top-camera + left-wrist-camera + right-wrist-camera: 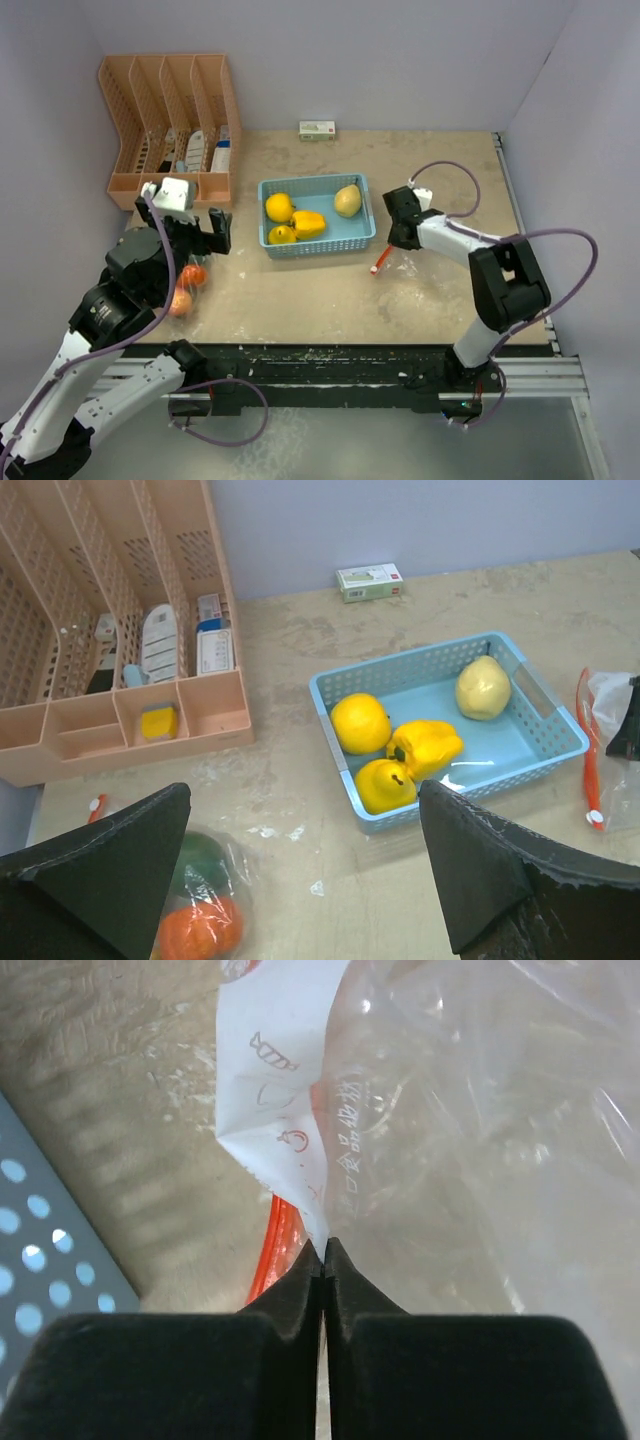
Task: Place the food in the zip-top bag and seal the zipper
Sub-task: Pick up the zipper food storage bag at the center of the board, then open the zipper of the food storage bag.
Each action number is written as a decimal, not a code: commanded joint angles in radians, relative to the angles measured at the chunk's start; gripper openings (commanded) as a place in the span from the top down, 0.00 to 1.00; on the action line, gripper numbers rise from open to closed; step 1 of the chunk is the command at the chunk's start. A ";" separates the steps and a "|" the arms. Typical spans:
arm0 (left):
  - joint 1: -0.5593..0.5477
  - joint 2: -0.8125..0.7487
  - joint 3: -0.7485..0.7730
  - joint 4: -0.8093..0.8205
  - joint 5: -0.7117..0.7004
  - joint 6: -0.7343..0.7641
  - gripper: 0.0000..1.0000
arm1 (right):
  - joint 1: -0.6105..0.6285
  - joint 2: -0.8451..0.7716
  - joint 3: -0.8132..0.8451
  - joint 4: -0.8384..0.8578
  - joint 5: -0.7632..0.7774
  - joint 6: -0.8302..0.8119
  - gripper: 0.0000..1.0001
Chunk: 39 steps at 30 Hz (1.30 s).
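- Your right fingers (290, 1305) are pressed together on a thin fold of the zip-top bag (450, 1110), right beside its orange zipper (283, 1235). The bag lies on the counter (300, 290) just beside the basket (320, 247), on the side toward the right edge.
- Expect limp, slick film that will likely sag and slip, so take hold at the stiffer zipper strip.
- Your left fingers (110, 870) are spread wide, holding nothing.
- The food (425, 748), four yellow pieces, sits in the basket mid-counter, toward the far edge. The pieces look light, hard and glossy. Grip each across its widest part, since the rounded sides may squirt out.
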 commanded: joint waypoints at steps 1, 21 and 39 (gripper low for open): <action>0.002 0.014 0.012 0.018 0.087 -0.005 0.01 | -0.006 -0.213 -0.007 -0.060 0.069 0.006 1.00; 0.003 0.249 -0.038 0.530 0.675 -0.342 0.07 | 0.045 -0.722 0.012 0.342 -1.030 -0.265 1.00; 0.003 0.300 -0.155 0.763 0.848 -0.476 0.47 | 0.147 -0.649 -0.037 0.597 -1.071 -0.029 1.00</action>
